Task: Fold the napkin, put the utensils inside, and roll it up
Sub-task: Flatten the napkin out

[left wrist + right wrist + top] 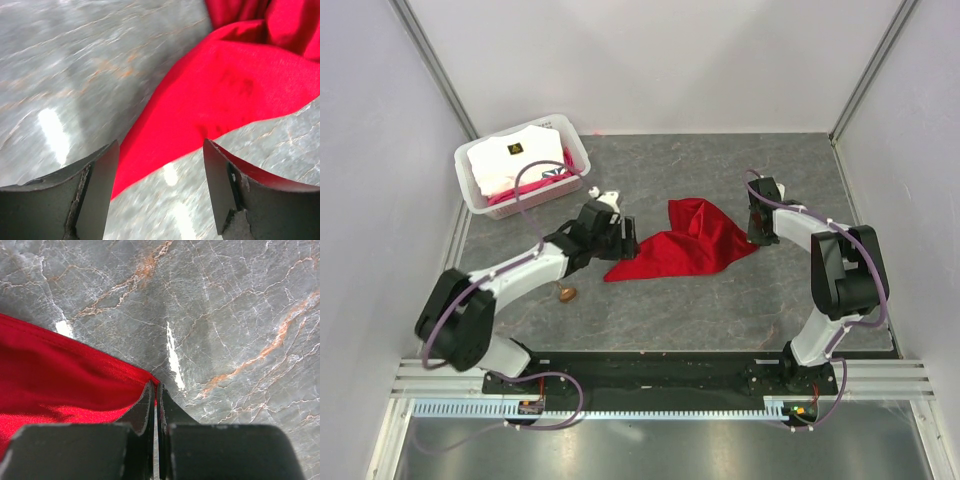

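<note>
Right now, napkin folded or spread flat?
Neither: the napkin lies rumpled, partly doubled over, one corner pinched in the shut right gripper.

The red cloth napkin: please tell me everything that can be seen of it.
The bright red cloth napkin is soft, slightly shiny fabric with no pattern. It lies bunched on the grey marbled table, folds raised at its far middle, tapering to a flat point at the left. The right gripper is shut on its right corner. The open left gripper stands over the left point without gripping it.
</note>
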`<state>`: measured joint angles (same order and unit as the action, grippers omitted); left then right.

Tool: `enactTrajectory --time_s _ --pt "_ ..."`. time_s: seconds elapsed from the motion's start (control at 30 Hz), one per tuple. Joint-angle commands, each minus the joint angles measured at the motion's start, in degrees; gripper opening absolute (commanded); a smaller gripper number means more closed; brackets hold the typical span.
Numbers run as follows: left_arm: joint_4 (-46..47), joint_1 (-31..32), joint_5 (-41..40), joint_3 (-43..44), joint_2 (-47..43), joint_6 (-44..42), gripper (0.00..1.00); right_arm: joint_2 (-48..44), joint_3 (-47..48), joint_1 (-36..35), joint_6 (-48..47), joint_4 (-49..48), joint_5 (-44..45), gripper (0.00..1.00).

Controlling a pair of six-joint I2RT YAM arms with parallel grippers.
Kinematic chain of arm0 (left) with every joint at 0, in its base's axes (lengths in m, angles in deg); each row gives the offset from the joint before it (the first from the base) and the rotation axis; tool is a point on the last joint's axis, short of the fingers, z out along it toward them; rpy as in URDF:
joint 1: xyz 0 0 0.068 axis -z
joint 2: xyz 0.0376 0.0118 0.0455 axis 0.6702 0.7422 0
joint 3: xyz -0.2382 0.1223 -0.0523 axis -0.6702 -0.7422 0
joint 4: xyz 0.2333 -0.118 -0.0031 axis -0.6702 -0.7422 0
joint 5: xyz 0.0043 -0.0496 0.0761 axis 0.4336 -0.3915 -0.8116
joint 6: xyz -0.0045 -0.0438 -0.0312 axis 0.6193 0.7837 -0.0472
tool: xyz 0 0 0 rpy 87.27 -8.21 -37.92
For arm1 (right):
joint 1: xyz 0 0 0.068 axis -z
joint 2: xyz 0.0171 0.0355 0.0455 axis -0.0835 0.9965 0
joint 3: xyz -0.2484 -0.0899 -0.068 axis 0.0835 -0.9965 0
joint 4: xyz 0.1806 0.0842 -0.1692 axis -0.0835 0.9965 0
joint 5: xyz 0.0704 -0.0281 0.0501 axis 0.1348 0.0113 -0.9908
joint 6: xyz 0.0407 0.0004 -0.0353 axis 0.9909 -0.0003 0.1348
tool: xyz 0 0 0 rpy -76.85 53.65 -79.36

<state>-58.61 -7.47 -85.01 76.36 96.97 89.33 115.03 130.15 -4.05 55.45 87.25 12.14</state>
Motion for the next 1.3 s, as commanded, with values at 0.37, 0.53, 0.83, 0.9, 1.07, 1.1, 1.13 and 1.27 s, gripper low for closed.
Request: enactTrajectory --time_s 0.37,0.53,0.83,0.9,1.07,1.1,1.13,1.27 --pt "0.3 -5.1 -0.9 -15.6 -11.9 8.3 0.56 -3.2 -3.0 0.1 0.9 -0.3 -1.4 0.0" --pt "2.8 -6.4 1.0 -17.0 -9.9 9.4 0.52 -3.9 -3.2 0.1 1.4 -0.2 -1.9 0.0" --pt "10.1 -8.2 2.8 -19.3 -6.3 8.8 0.48 -4.6 -3.4 0.1 1.0 0.4 -1.9 0.0" --pt "11.1 -8.3 3.3 -19.4 -5.6 8.8 0.48 -4.6 -3.6 0.1 1.1 0.4 -1.9 0.0" --pt "11.6 -8.4 5.6 -19.6 -4.3 9.4 0.4 -4.9 -3.6 0.1 1.1 0.9 -1.9 0.0" --pt "11.9 -8.4 6.0 -20.2 -4.4 9.6 0.39 -5.0 -3.7 0.1 1.1 0.9 -1.8 0.0" --pt "12.0 -8.4 6.2 -20.5 -4.4 10.1 0.35 -5.1 -3.6 0.1 1.1 1.0 -1.7 0.0" --pt "12.2 -8.4 7.8 -21.4 -5.5 11.1 0.19 -5.4 -3.1 0.1 0.8 1.0 -2.6 0.0"
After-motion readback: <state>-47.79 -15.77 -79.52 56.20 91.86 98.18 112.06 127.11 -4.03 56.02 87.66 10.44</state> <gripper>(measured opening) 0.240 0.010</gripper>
